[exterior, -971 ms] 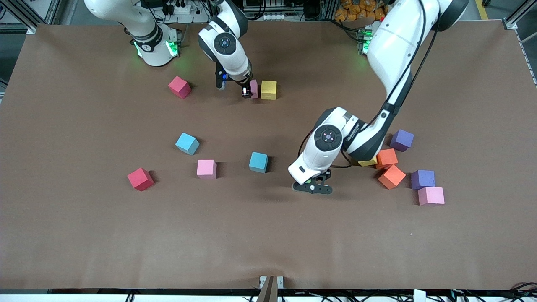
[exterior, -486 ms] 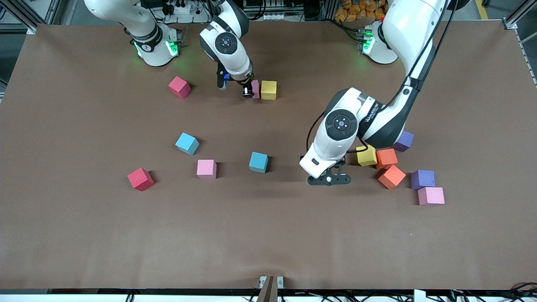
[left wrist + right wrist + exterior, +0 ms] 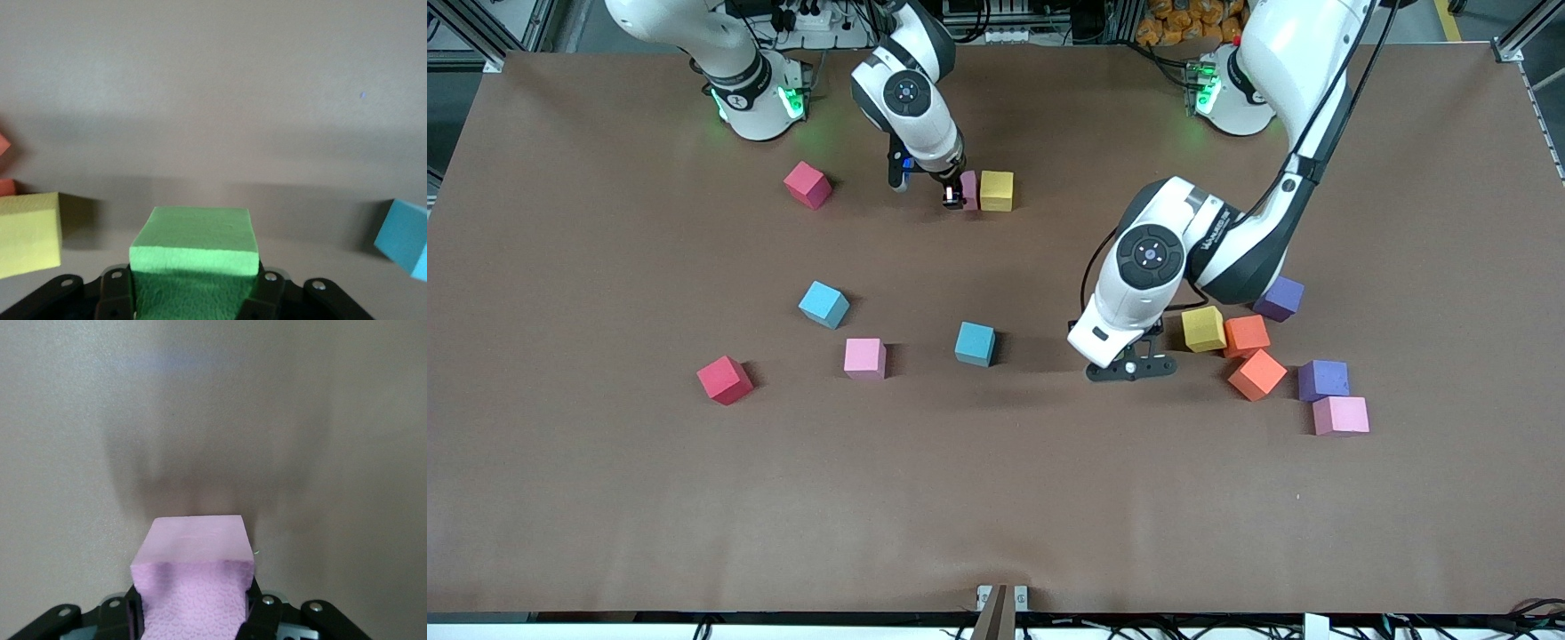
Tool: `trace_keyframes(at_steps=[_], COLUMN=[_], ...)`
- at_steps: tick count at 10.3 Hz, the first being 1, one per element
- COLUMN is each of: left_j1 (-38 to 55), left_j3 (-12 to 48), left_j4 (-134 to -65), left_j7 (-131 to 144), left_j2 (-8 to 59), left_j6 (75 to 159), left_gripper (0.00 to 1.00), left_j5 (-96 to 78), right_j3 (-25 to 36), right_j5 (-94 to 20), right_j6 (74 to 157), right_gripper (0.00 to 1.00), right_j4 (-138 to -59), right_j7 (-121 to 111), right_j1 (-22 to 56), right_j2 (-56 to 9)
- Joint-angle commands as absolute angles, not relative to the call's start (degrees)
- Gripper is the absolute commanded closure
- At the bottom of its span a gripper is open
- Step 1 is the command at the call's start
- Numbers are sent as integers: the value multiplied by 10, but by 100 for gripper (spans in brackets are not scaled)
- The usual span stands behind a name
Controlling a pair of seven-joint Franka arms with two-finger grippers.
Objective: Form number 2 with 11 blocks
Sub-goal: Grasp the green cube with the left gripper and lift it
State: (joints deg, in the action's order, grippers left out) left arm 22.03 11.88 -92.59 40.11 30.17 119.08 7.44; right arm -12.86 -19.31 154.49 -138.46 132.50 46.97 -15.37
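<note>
My right gripper [image 3: 953, 194] is shut on a pink block [image 3: 967, 189], low at the table and right beside a yellow block [image 3: 996, 190]. In the right wrist view the pink block [image 3: 193, 577] fills the right gripper [image 3: 193, 610]. My left gripper [image 3: 1129, 366] hangs over bare table between a light blue block [image 3: 975, 343] and a second yellow block [image 3: 1203, 328]. It is shut on a green block [image 3: 193, 250], which the hand hides in the front view. No number 2 shape is in view.
Loose blocks: two red [image 3: 807, 184] [image 3: 725, 380], light blue [image 3: 823, 304] and pink [image 3: 864, 357] toward the right arm's end. Two orange [image 3: 1246, 335] [image 3: 1256, 374], two purple [image 3: 1279, 298] [image 3: 1323, 380] and pink [image 3: 1341, 415] cluster toward the left arm's end.
The left arm has swung toward its own end of the table with the green block, uncovering the yellow block there. The right gripper has barely shifted.
</note>
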Motion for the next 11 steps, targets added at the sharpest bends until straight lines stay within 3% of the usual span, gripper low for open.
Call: trace_keyframes(at_steps=[1, 2, 3, 4, 5, 6, 11], left_j1=[214, 214, 214, 213, 214, 220, 221], left_j3=[123, 123, 123, 123, 124, 131, 158], left_j4=[-998, -1025, -1061, -1099, -1122, -1128, -1148], left_j7=[378, 358, 321, 282, 269, 263, 142], left_j2=[242, 227, 208, 188, 179, 179, 185], left_j6=[1199, 1206, 1222, 1247, 1265, 1267, 1267], left_gripper=[70, 70, 70, 70, 70, 70, 70], left_j5=[69, 69, 71, 71, 71, 71, 125], right_j3=[-129, -129, -129, -129, -129, -129, -130], right_j5=[-200, -200, -198, -198, -198, -197, -192], right_j6=[1568, 1568, 1568, 1567, 1566, 1563, 1552], right_gripper=[100, 100, 75, 32, 13, 0, 0], right_j4=[-1372, -1372, -1372, -1372, -1372, -1372, -1372], right_j7=[1350, 1350, 1349, 1349, 1349, 1348, 1344], right_j1=[478, 478, 478, 478, 478, 478, 477], right_j2=[-172, -172, -172, -172, -172, -172, -168])
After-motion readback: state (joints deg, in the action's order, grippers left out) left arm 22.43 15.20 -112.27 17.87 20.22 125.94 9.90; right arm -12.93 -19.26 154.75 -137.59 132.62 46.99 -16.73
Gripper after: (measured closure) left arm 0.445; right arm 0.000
